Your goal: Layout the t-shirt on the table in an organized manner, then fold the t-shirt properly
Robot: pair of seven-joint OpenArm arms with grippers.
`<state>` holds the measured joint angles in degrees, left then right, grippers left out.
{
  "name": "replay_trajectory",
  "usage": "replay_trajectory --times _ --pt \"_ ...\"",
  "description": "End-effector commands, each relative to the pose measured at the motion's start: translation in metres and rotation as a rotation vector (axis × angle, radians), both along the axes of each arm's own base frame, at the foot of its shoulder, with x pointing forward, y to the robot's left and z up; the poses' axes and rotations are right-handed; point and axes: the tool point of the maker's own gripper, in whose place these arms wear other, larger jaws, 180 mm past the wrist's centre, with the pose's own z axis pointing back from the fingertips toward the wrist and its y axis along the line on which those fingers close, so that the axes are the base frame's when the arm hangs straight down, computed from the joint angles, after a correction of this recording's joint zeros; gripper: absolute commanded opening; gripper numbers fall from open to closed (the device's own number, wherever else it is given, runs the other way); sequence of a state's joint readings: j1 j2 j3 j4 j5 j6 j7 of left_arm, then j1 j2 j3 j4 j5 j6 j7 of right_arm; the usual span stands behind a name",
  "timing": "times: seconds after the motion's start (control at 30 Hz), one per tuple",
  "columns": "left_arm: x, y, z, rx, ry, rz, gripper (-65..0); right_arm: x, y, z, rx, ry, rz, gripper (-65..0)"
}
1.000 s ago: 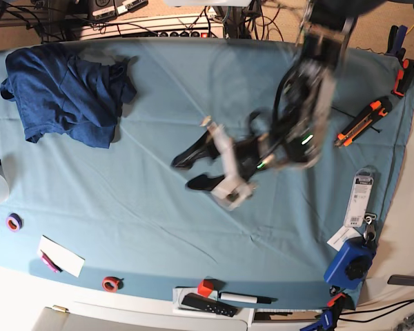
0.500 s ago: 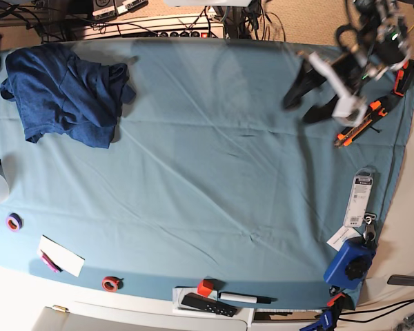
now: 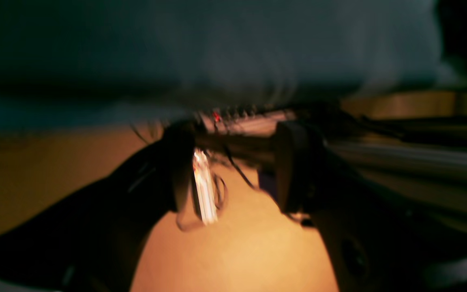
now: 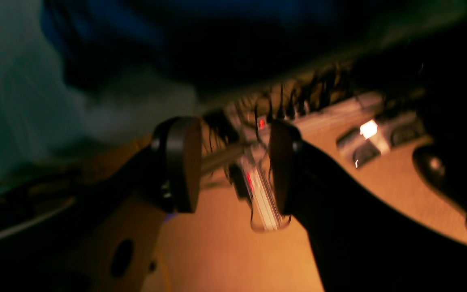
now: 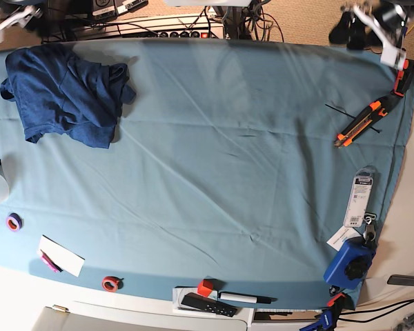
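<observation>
Since a moment ago the left arm has swung off the bench (image 5: 248, 172) to the far right corner. From overhead, the t-shirt (image 5: 65, 93) lies crumpled at the far left corner. Up close, the left pincer (image 3: 233, 166) stands released, blurred, holding nothing. Likewise the right pincer (image 4: 229, 166) gapes wide, empty.

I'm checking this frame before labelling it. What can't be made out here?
- Left wrist view: motion blur smears everything beyond the left gripper, though its jaws stand apart.
- Right wrist view: the t-shirt is a dark blue blur; the right gripper is open.
- Base view: both arms are cut off by the top edge.
- Base view: the t-shirt is bunched, its sleeves hidden in folds on the table.
</observation>
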<state>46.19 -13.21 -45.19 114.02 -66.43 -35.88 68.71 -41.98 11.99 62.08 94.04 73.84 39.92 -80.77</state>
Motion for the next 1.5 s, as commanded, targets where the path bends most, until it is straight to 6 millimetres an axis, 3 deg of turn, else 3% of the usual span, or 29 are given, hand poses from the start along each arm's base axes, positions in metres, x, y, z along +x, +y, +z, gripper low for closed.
replay_trajectory --times 0.0,0.23,0.4,0.53,0.73,0.83,1.03,1.27,1.47 --pt "-0.005 0.004 -0.001 -0.015 0.014 0.011 -34.2 0.0 0.0 0.005 -0.006 -0.006 0.016 -38.3" --pt "-0.044 0.029 -0.04 -0.176 0.156 0.119 -34.2 -0.028 0.031 -0.032 0.033 0.189 0.134 -38.3" --pt "-0.062 0.036 -0.063 -0.283 0.223 0.259 -34.2 -0.033 0.047 -0.071 0.077 0.255 0.169 -38.3" --pt "-0.069 0.019 -0.086 -0.359 0.294 0.268 -34.2 -0.047 0.067 -0.115 0.14 0.348 0.179 -38.3" --pt "-0.072 -0.04 -0.115 -0.464 0.407 0.142 -34.2 -0.055 0.092 -0.171 0.214 0.411 0.134 -38.3" --pt "-0.073 -0.061 -0.139 -0.383 0.446 0.029 -34.2 -0.052 0.092 -0.192 0.2 0.419 0.116 -38.3" --pt "-0.066 -0.082 -0.177 -0.152 0.375 -0.203 -34.2 -0.046 0.076 -0.226 0.083 0.462 0.063 -38.3" --pt "-0.047 -0.077 -0.225 0.165 0.35 -0.314 -34.1 -0.034 0.045 -0.256 -0.195 0.382 -0.048 -39.5" --pt "-0.031 -0.089 -0.25 0.286 0.316 -0.38 -34.1 -0.033 0.066 -0.271 -0.225 0.39 -0.051 -39.5"
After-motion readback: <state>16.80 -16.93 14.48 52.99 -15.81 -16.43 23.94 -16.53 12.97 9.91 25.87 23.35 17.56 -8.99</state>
